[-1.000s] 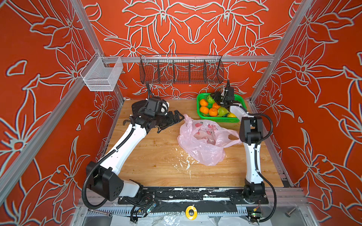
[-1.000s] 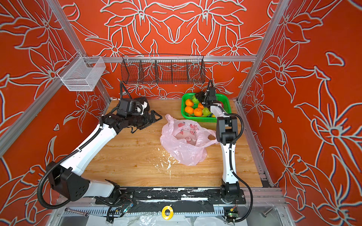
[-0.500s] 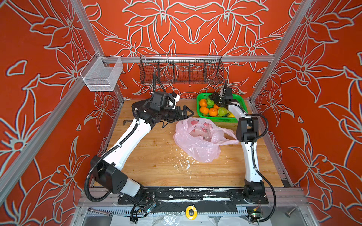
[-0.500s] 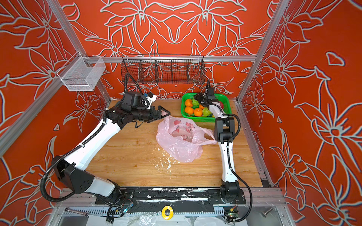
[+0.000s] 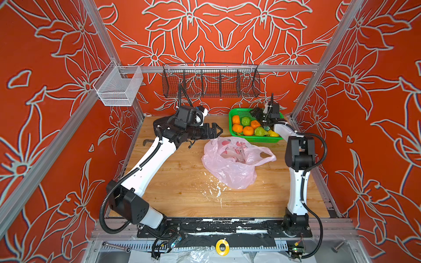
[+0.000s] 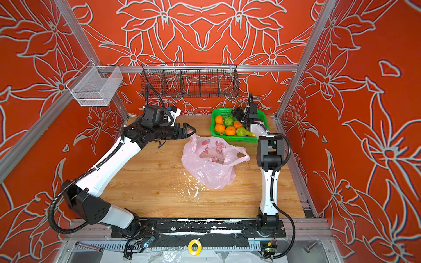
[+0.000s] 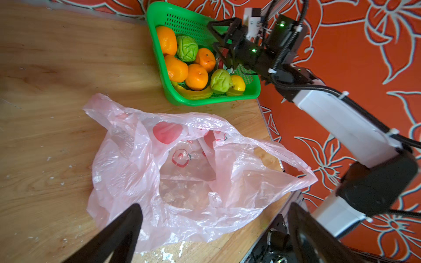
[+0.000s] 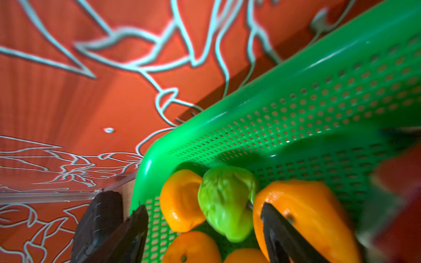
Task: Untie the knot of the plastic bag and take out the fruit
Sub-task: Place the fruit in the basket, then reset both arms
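Pink translucent plastic bag (image 5: 230, 161) lies slack, untied, on the wooden table (image 5: 173, 177): light, limp, slippery, best pinched at its handle loop (image 5: 273, 157). Fruit (image 5: 248, 131) fills the green mesh basket (image 5: 234, 113). Left gripper (image 5: 215, 131) and right gripper (image 7: 218, 45) gape, empty.

white shells on left arm (image 5: 157, 154) and right arm (image 5: 296, 189), black joint housings, black ribbed cables zip-tied alongside, green leds.

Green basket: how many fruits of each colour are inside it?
Round orange fruits: 4
Wrinkly green fruits: 2
Yellow fruits, a lemon and a curved banana shape: 2
Total in the green plastic basket: 8 clear to see; a red bit is mostly hidden.
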`<action>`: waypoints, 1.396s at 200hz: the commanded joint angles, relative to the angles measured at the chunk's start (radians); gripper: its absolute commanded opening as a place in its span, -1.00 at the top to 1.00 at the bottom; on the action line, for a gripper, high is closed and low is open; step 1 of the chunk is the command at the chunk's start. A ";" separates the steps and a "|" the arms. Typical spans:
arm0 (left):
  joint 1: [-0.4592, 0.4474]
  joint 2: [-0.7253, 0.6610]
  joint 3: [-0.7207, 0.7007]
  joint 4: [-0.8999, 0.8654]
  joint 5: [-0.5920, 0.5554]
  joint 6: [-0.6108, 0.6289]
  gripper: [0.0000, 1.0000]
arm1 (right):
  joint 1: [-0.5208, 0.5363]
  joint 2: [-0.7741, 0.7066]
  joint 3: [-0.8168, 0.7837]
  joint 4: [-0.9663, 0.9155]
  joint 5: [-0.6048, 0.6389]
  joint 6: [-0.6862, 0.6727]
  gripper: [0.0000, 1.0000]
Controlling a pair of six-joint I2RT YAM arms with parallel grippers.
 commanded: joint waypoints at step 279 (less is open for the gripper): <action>0.314 -0.224 -0.830 0.557 -0.429 0.323 -0.95 | -0.018 -0.852 -1.457 0.679 0.308 -0.744 -0.94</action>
